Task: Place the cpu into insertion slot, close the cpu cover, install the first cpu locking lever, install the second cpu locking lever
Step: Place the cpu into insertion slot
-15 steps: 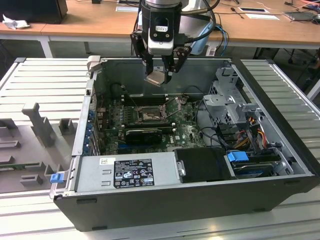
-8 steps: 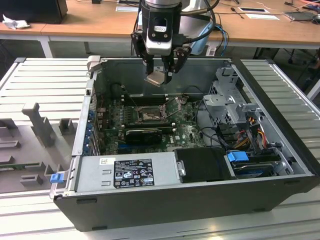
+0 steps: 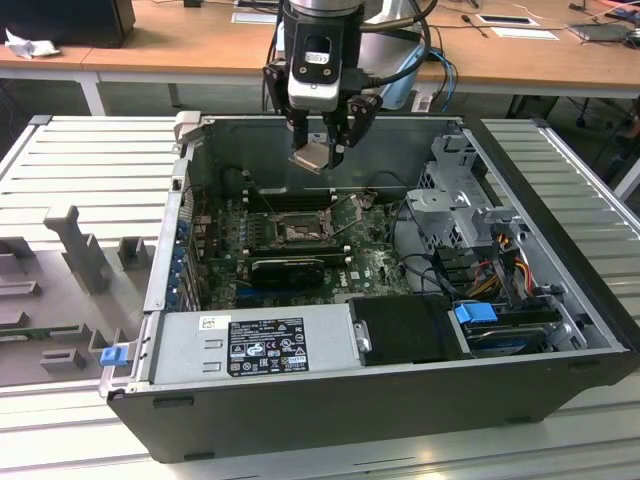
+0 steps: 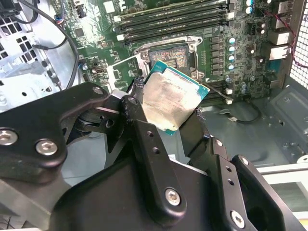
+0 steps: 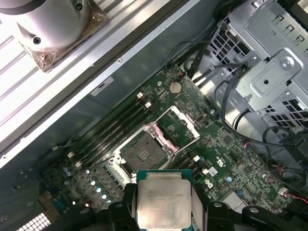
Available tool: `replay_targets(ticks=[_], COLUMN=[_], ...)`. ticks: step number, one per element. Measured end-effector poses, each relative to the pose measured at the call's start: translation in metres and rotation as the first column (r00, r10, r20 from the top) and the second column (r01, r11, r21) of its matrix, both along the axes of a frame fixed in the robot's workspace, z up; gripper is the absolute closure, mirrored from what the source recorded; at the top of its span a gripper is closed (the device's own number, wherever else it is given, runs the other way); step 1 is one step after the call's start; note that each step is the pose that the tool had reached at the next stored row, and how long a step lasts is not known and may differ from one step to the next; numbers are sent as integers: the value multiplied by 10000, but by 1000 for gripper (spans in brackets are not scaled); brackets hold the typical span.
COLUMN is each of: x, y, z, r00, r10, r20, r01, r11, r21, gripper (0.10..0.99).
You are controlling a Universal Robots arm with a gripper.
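My gripper (image 3: 321,148) hangs above the open computer case, shut on the cpu (image 3: 312,156), a small silver-grey square held tilted by its edges. In both wrist views the cpu (image 4: 169,102) (image 5: 163,199) sits between the black fingers (image 4: 136,126) (image 5: 121,212), well above the board. The insertion slot (image 3: 298,232) (image 4: 170,57) (image 5: 143,153) lies below on the green motherboard, with its dark centre bare. The cpu cover (image 5: 179,123), a thin metal frame with a square window, is swung open beside the slot.
Around the slot are memory slots (image 4: 173,21) and a black heatsink bar (image 3: 286,268). A grey power supply box (image 3: 255,345) fills the case's near side. A metal drive cage (image 3: 460,190) with cables (image 3: 490,265) stands on the exterior view's right. A grey foam tray (image 3: 60,270) lies outside.
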State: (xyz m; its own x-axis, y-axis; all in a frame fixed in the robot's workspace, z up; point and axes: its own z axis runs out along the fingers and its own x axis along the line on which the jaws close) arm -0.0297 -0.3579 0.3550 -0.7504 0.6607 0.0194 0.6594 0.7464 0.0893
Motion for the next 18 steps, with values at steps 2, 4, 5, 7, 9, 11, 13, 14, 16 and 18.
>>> replay_targets(ticks=[2, 4, 5, 7, 9, 11, 13, 14, 16, 18], x=[0, 0, 0, 0, 0, 0, 0, 0, 0, 0], y=[0, 0, 0, 0, 0, 0, 0, 0, 0, 0], z=[-1, -2, -3, -3, -4, -4, -5, -5, -6, -7], r00=[10000, 9998, 9996, 9994, 9991, 9987, 9980, 9976, 9969, 9960], r10=[-65, -184, -270, -350, -424, -518, -632, -699, -783, -894], r20=[1, 1, 0, 0, 0, 0, 0, 1, 0, 0], r01=[65, 184, 270, 350, 424, 518, 632, 699, 783, 894], r11=[10000, 9998, 9996, 9994, 9991, 9987, 9980, 9976, 9969, 9960], r21=[0, 0, 0, 0, 0, 0, 0, 0, 0, 0], gripper=[545, 545, 545, 545, 545, 545, 545, 545, 545, 545])
